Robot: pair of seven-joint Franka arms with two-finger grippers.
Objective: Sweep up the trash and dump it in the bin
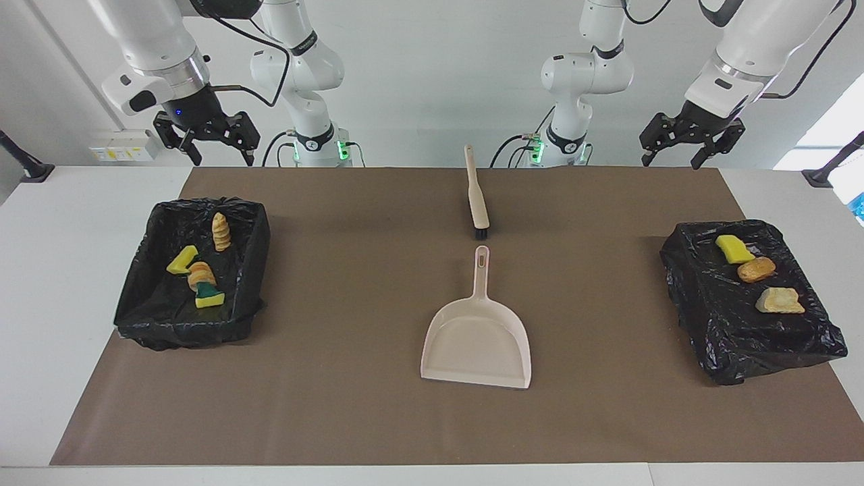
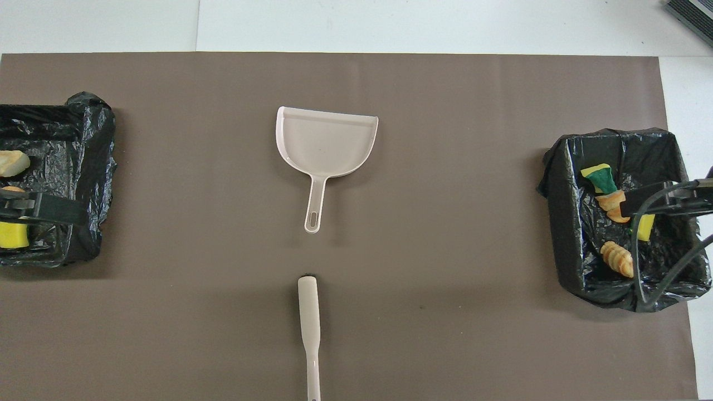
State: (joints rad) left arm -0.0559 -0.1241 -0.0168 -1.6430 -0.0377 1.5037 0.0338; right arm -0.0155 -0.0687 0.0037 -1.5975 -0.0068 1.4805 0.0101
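Trash lies in two black-lined containers. The bin (image 1: pixel 253 263) at the right arm's end holds several scraps: a tan spiral chunk (image 1: pixel 221 231), yellow sponge bits (image 1: pixel 181 260) and an orange chunk (image 1: pixel 201 273). On the black-bagged box (image 1: pixel 715 324) at the left arm's end rest a yellow sponge (image 1: pixel 734 248), an orange chunk (image 1: pixel 756 269) and a tan chunk (image 1: pixel 779 301). My left gripper (image 1: pixel 682 155) hangs open and empty, high over the table edge by that box. My right gripper (image 1: pixel 223 156) waits open, raised above the edge by the bin.
A beige dustpan (image 1: pixel 476 337) lies mid-mat, its handle pointing toward the robots. The beige brush (image 1: pixel 476 196) lies in line with it, nearer the robots, bristles toward the pan. A brown mat (image 1: pixel 351 405) covers the table.
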